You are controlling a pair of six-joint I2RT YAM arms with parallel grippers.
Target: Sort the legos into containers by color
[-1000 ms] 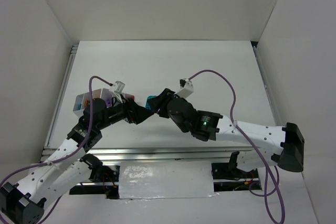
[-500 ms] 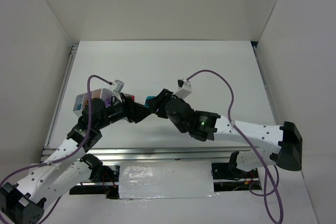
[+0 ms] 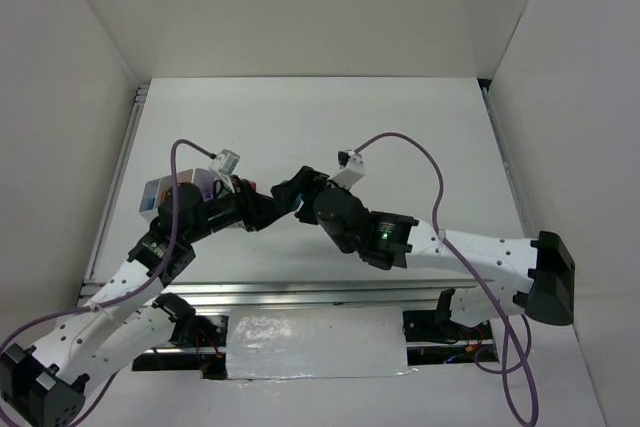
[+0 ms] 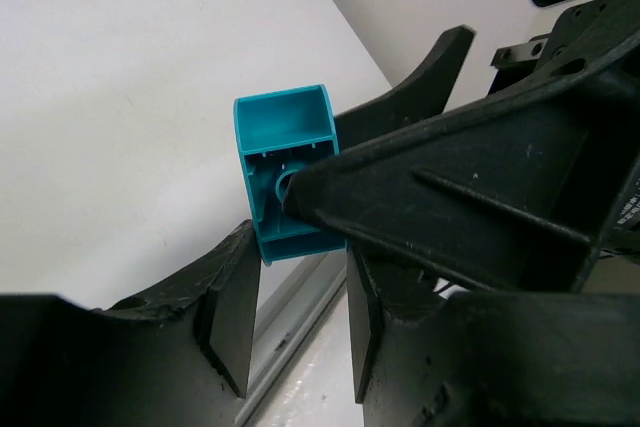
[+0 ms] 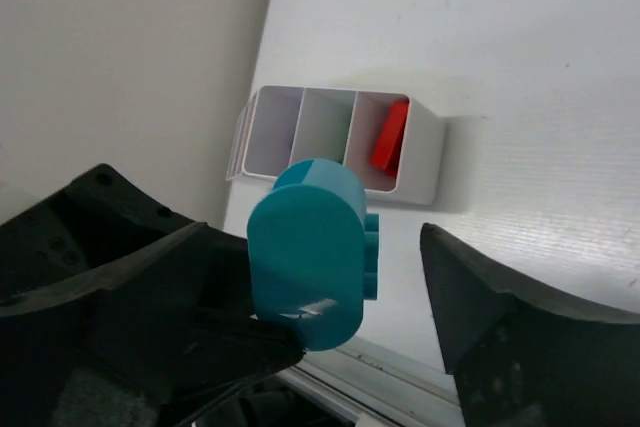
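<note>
Working above the white table (image 3: 400, 137), with the left arm (image 3: 130, 282) and right arm (image 3: 470, 247) brought nose to nose near its middle. Just beyond, seen from the right wrist: the white tray (image 5: 425, 152), showing 3 compartments, with 1 red brick (image 5: 388, 135) leaning in the rightmost. Mid hand-over, by the look of it. Pinched onto the lower end of the teal brick (image 4: 285, 137), by the tips only: the left gripper (image 4: 300, 252). Spread apart around it: the right gripper (image 5: 360, 292), 1 finger well off the brick, the other seemingly touching its hollow underside in the left wrist view. Brick itself up in the air between the 2 grippers, near the tray but not over it.

Could slip or twist out of that shallow tip grip, most likely on pulling away with the right finger dragging on the underside. Would then drop to the table or land in the wrong compartment. Could also clip the tray wall on the swing across, given such crowded wrists.

Against the top view of 1 second back: teal patch plain then between the grippers, now covered by dark fingers. Narrowing of the left jaws from wide to clamped; release and widening on the right. Slight nudge of the right wrist toward the left arm.
</note>
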